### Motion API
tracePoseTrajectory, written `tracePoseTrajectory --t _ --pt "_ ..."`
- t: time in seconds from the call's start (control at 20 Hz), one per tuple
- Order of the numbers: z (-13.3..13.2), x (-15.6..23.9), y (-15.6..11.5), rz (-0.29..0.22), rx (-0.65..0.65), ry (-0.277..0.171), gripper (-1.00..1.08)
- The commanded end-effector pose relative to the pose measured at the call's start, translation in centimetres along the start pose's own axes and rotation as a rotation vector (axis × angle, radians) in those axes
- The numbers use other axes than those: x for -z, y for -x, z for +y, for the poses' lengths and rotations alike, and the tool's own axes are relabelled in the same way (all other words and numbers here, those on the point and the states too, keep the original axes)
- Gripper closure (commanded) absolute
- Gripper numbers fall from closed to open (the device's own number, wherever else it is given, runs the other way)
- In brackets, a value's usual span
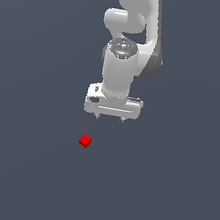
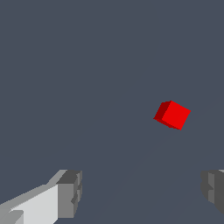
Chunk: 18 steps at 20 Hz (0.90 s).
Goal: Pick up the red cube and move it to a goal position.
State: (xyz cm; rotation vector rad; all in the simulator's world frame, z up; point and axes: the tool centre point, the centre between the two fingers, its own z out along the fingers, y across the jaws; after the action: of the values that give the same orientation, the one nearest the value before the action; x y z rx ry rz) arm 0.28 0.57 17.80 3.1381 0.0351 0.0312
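Item: red cube [image 1: 85, 141], lying on the plain grey floor [image 1: 16, 167], at about 7 o'clock from the gripper [image 1: 110, 117] in the exterior view, apart from it. Gripper: jaws spread wide, empty. Step in hand: approach. Advice: centre the fingers [image 2: 70, 192] over the cube, match its turned faces, then descend. Obstructions: none visible; no goal marker shown.

One small bright red plain-faced cube [image 1: 85, 141] [image 2: 172, 115]. One white robot arm [image 1: 120, 68], ending in one white gripper [image 1: 110, 117] [image 2: 142, 192] with two short grey fingers [image 2: 70, 192]. One plain dark grey-blue surface [image 1: 21, 168].
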Motion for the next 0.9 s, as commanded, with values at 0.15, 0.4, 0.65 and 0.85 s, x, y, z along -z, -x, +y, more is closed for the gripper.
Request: tracePoseTrajectory --t 0.15,0.4,0.65,0.85 --pt "0.1 -0.2 -0.1 0.000 -0.007 0.000 -0.92" --pt "0.8 -1.5 -0.6 -0.002 -0.046 0.001 -0.92" --pt "2.2 -4.1 -1.4 -0.005 -0.123 0.002 -0.92" --pt "4.0 -6.9 -2.3 -0.008 -0.211 0.004 -0.92"
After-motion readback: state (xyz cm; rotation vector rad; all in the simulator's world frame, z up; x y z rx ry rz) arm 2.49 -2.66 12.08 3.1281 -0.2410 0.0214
